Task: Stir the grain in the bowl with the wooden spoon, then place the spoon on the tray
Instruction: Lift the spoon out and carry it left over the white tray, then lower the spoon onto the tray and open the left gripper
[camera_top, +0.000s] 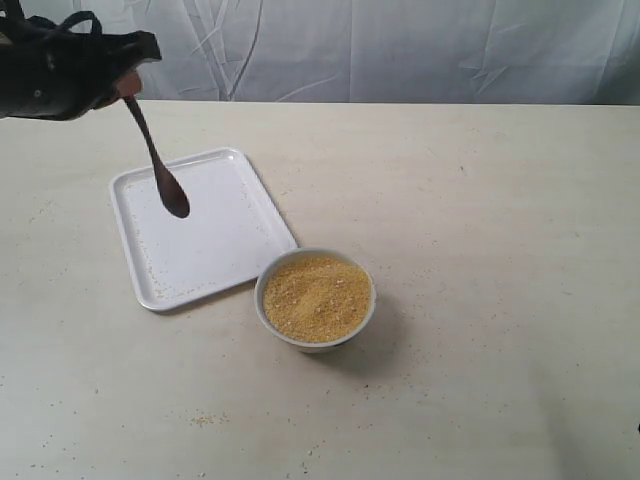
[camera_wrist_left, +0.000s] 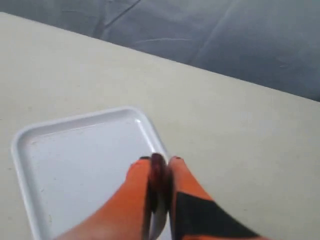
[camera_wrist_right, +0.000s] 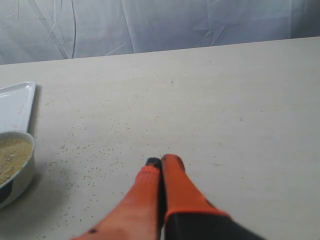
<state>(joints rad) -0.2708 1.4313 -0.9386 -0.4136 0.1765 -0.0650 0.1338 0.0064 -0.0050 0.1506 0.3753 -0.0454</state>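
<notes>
At the far left of the pale bench (camera_top: 480, 220), the left gripper (camera_top: 122, 88) hangs in the air, its orange fingers (camera_wrist_left: 135, 185) pressed together on the handle of a dark wooden spoon (camera_top: 160, 170). The spoon slants down from the grip, oval head lowest, above a white rectangular tray (camera_top: 215, 265). The tray lies flat toward the bench's far left corner. Just beside the tray's near right edge, around the middle of the bench, stands a small round white bowl (camera_top: 268, 318), filled nearly to the rim with fine yellow-orange grain (camera_top: 316, 297). Loose specks (camera_top: 205, 418) dot the bench around it. Further right, the right gripper (camera_wrist_right: 161, 161) is over bare bench, its two fingers closed against each other with nothing between them. A wrinkled grey cloth (camera_top: 400, 50) hangs behind the bench's far edge.
</notes>
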